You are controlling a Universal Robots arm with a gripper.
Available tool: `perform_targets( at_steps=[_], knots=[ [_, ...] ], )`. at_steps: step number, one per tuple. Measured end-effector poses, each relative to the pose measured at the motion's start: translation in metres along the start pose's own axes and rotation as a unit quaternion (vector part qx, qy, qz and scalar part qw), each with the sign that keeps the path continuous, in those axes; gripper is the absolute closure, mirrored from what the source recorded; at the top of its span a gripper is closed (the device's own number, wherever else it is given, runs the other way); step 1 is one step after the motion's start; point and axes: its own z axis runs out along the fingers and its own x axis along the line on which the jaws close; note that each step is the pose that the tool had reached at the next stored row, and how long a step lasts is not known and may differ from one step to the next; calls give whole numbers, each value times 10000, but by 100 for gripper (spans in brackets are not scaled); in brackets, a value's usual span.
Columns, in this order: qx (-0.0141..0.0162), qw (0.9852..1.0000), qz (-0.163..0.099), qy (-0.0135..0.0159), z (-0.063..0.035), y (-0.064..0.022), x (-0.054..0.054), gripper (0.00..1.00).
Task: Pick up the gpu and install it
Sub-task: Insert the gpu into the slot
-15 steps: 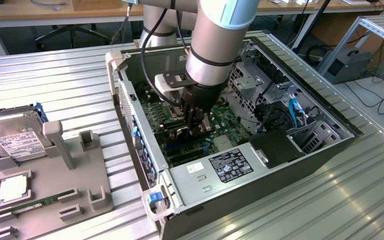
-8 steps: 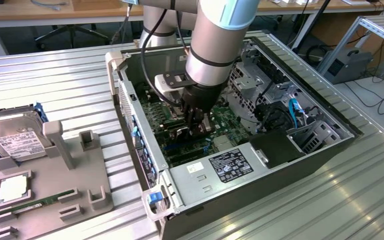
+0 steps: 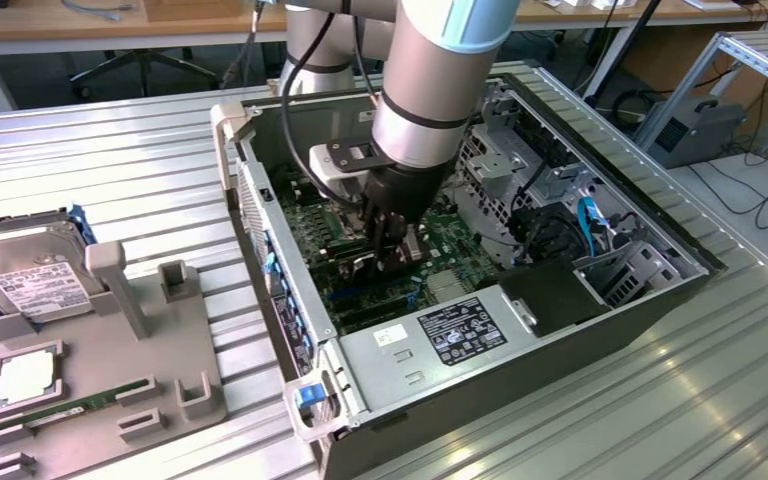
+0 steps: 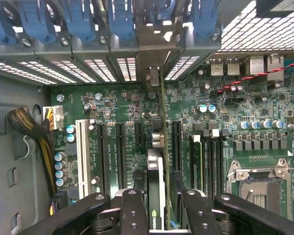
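Gripper (image 3: 391, 262) down inside the open computer case (image 3: 267, 190), centre of the exterior view, straddling the gpu (image 4: 157, 196), upright on edge across the motherboard (image 4: 117, 98). Clenched or released — cannot tell.

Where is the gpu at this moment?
The gpu stands on edge over the green motherboard inside the open computer case, directly under the gripper, near the exterior view's middle.
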Motion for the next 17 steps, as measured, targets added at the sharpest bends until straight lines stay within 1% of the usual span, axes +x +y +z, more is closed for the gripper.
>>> perform_targets(
  at_steps=[1, 6, 7, 13, 17],
  knots=[
    [0, 10000, 0, 1, -18, 1, 0, 65],
    [-1, 10000, 0, 0, -18, 1, 0, 65],
    [-1, 10000, -1, 1, -18, 1, 0, 73],
    [0, 10000, 0, 0, -18, 1, 0, 73],
    [0, 10000, 0, 0, 6, 0, 1, 73]
  ],
)
